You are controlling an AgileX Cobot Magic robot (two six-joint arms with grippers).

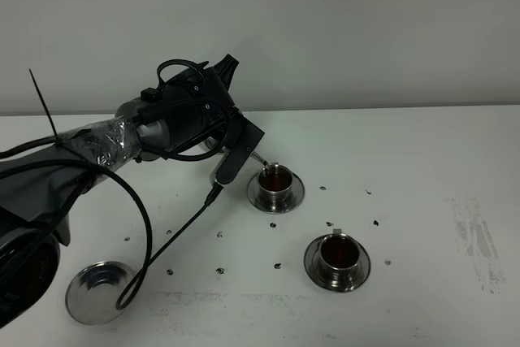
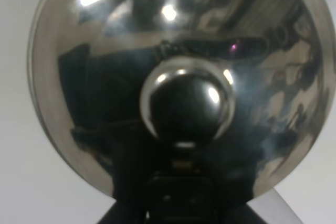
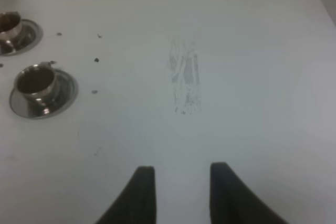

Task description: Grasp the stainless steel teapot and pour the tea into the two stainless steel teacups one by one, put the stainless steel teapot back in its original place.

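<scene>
My left gripper (image 2: 178,195) is shut on the stainless steel teapot (image 2: 184,77), whose domed lid and round knob (image 2: 186,103) fill the left wrist view. From above, my left arm hides most of the pot. Only its thin spout (image 1: 262,159) shows, reaching to the rim of the far teacup (image 1: 275,182). That cup and the nearer teacup (image 1: 337,253) both hold dark tea and stand on small saucers. Both cups (image 3: 35,81) (image 3: 8,24) also show in the right wrist view. The wide steel saucer (image 1: 101,290) lies bare at the front left. My right gripper (image 3: 181,174) has its fingers apart, nothing between them.
Dark drops (image 1: 221,268) speckle the white table around the cups. A grey scuff mark (image 1: 479,241) lies at the right. A black cable (image 1: 162,241) hangs from my left arm down to the table near the wide saucer.
</scene>
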